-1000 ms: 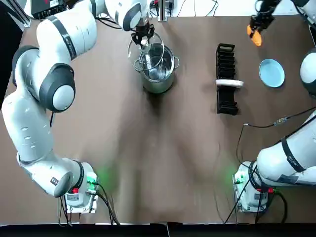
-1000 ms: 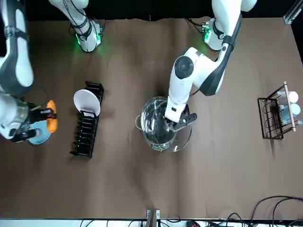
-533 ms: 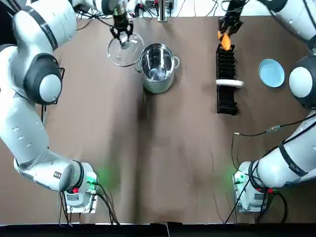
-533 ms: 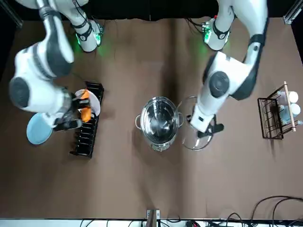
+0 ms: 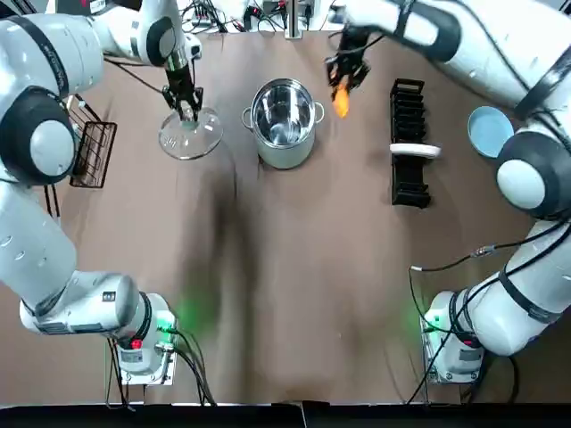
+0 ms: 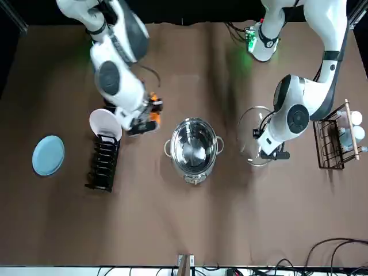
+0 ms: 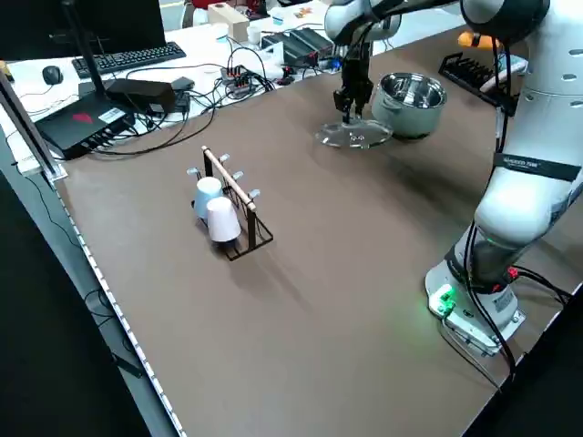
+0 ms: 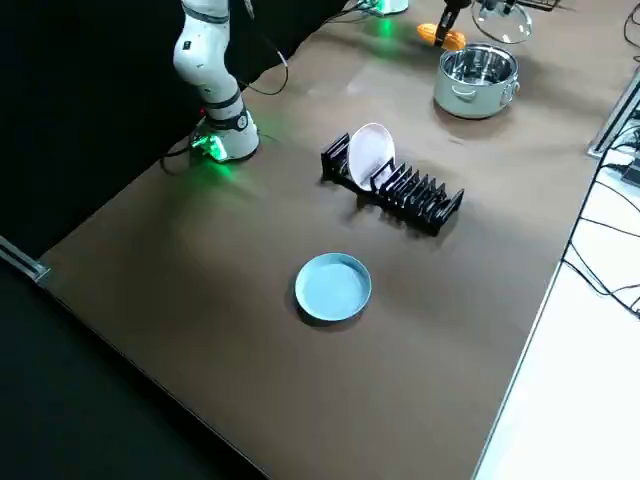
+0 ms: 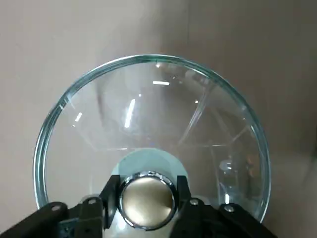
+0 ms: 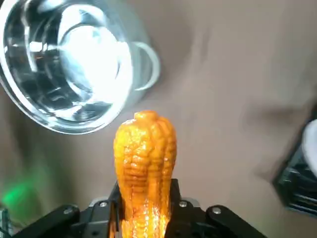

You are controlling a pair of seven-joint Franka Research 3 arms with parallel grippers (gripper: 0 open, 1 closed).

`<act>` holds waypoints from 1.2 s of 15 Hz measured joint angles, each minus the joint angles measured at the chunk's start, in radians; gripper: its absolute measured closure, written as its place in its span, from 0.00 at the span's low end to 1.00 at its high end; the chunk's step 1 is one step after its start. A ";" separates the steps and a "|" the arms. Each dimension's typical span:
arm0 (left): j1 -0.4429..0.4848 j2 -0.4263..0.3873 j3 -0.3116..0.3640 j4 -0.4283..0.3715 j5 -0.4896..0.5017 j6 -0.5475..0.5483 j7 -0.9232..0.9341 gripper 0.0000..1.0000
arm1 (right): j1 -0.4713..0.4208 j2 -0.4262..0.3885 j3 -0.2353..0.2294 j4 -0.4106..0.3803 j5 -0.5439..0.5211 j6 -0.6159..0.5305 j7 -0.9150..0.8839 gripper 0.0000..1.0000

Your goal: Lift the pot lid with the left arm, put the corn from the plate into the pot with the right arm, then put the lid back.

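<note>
left pincer [image 9: 147,196] clamped on lid [image 9: 148,109] knob, beside pot [image 5: 285,156] | right pincer [image 10: 145,201] gripping corn [image 10: 145,158] near pot

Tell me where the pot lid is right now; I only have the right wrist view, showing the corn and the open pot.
Observer: The glass lid is off to the left-arm side of the pot, its knob pinched by the left tool; whether it touches the table, I cannot tell.
Operator: Give me the corn's position from overhead.
Observer: In the top view the corn, held by the right tool, hangs just outside the pot's rim on the dish rack side, not over the opening.
Operator: Check the plate.
Observer: The blue plate beyond the dish rack is empty.
</note>
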 joint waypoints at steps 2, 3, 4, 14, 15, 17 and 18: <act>0.040 -0.012 -0.033 -0.035 0.000 0.003 0.041 0.50 | 0.074 0.045 0.000 0.001 0.001 0.103 0.053 0.63; 0.045 -0.015 -0.038 -0.043 0.000 0.003 0.053 0.50 | 0.105 0.074 -0.001 0.008 0.001 0.152 0.080 0.63; 0.045 -0.015 -0.039 -0.045 0.000 0.003 0.059 0.50 | 0.128 0.105 -0.001 0.025 0.001 0.181 0.097 0.63; 0.045 -0.015 -0.042 -0.047 0.000 0.003 0.065 0.50 | 0.223 0.348 -0.027 0.218 -0.109 0.366 0.210 0.63; 0.045 -0.015 -0.042 -0.048 0.000 0.003 0.065 0.50 | 0.232 0.376 -0.036 0.249 -0.123 0.367 0.214 0.63; 0.045 -0.015 -0.043 -0.048 0.000 0.003 0.065 0.50 | 0.244 0.426 -0.046 0.295 -0.138 0.386 0.217 0.63; 0.045 -0.015 -0.043 -0.048 0.000 0.003 0.065 0.50 | 0.248 0.447 -0.049 0.307 -0.148 0.411 0.217 0.63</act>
